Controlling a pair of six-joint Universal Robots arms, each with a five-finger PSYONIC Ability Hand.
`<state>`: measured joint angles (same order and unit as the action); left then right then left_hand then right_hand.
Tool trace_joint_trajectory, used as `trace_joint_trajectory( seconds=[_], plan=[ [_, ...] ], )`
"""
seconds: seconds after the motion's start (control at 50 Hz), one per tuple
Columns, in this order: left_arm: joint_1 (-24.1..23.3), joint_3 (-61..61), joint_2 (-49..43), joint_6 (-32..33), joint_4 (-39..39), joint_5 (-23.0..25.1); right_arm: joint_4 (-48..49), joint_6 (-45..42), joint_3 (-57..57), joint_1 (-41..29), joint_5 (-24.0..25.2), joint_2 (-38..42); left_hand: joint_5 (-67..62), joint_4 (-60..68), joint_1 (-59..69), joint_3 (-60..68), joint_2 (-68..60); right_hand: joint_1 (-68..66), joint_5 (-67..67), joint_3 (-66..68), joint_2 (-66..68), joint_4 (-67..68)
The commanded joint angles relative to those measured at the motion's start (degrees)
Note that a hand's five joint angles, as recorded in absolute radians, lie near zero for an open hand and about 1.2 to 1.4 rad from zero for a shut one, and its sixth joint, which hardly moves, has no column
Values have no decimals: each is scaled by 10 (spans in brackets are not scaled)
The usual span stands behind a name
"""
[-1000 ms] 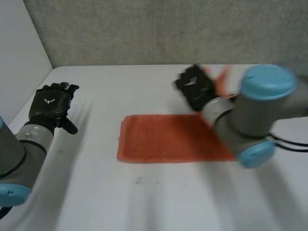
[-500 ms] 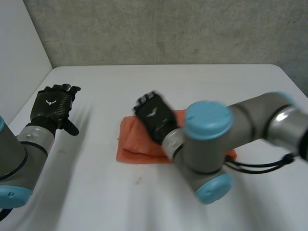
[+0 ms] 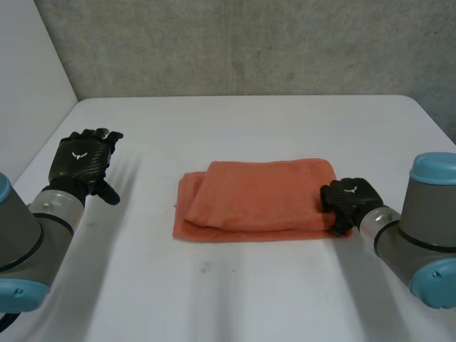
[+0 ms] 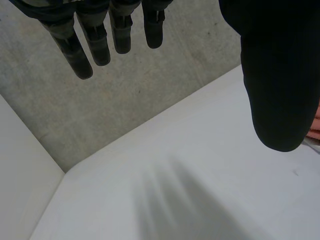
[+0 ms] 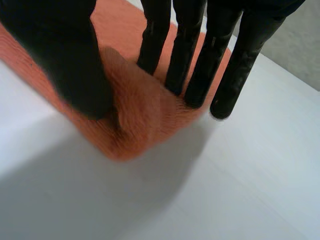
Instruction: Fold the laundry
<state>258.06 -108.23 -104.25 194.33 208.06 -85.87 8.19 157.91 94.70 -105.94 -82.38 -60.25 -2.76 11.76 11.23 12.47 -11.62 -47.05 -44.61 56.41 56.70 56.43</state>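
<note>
Towel (image 3: 260, 196) rt edge hidden by right hand (image 3: 347, 199).

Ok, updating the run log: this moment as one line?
cloth: orange terry towel folded over on white table | right robot hand: pinching towel's right end | left robot hand: open, apart from towel

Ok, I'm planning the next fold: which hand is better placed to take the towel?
Right, probably. The right hand pinches the orange towel at its right end, cloth bunched between thumb and fingers. The left hand is open, off to the side, apart from the towel.
</note>
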Motion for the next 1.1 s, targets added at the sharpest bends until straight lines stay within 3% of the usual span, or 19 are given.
trace_joint_trajectory(
  seconds=[0.02, 0.12, 0.22, 0.32, 0.48, 0.54, 0.56, 0.58, 0.6, 0.62, 0.66, 0.8, 0.86, 0.94, 1.04, 1.1],
  plan=[
    [-1, 0, 0, 0, 0, 0, 23, -38, -16, 20, -30, 15, 28, -18, -12, -25, 16, -329, -254, 236, 233, 236],
    [-1, -1, 1, 0, 0, 0, 29, -110, -60, 6, -59, 11, 28, -18, -12, -25, 16, -329, -254, 236, 233, 236],
    [-1, -2, 2, 0, 0, 0, 22, -179, -144, -99, -66, 7, 28, -18, -12, -25, 16, -329, -254, 236, 233, 236],
    [-1, -2, 3, 0, 0, 0, 27, -217, -199, -216, -60, 33, 28, -18, -12, -25, 16, -329, -254, 236, 233, 236],
    [0, -1, 5, 0, -3, 0, 30, -249, -213, -330, -31, 106, 28, -18, -12, -25, 16, -329, -254, 236, 233, 236],
    [-1, 0, 5, 0, -6, 0, 30, -251, -207, -343, -15, 115, 28, -18, -12, -25, 16, -323, -248, 230, 227, 230],
    [-1, 0, 5, 0, -6, 0, 30, -250, -205, -342, -15, 116, 28, -18, -12, -25, 16, -187, -111, 93, 90, 93],
    [-4, 1, 7, -1, -7, 0, 30, -250, -205, -342, -15, 116, 28, -18, -12, -25, 16, -185, -110, 92, 89, 92],
    [-4, 1, 7, -1, -7, 0, 30, -247, -205, -341, -16, 115, 28, -18, -12, -25, 16, -95, -20, 2, -1, 2],
    [-6, 3, 7, -1, -8, 0, 30, -236, -203, -335, -28, 104, 28, -18, -12, -25, 16, 187, 262, -280, -283, -281],
    [-24, 13, 10, -2, -12, 0, 30, -223, -203, -331, -40, 91, 28, -18, -12, -25, 16, 282, 357, -375, -378, -376],
    [-94, 74, 10, -12, -37, -2, 27, -58, -187, -265, -58, 1, 22, -12, -7, -19, 11, 371, 446, -464, -467, -464],
    [-121, 107, 2, -29, -53, -3, 17, 69, -185, -221, -49, -15, 20, -10, -5, -18, 9, 371, 446, -464, -467, -464],
    [-168, 173, -34, -81, -80, -3, -13, 145, -184, -188, -25, -15, 9, 1, 7, -6, -3, 371, 446, -464, -467, -464],
    [-222, 280, -131, -141, -129, -3, -63, 172, -196, -143, 4, -7, 7, 3, 8, -4, -4, 371, 446, -464, -467, -464],
    [-228, 313, -176, -152, -157, -6, -78, 173, -210, -131, 13, 25, 7, 3, 8, -4, -4, 371, 446, -464, -467, -464]
  ],
)
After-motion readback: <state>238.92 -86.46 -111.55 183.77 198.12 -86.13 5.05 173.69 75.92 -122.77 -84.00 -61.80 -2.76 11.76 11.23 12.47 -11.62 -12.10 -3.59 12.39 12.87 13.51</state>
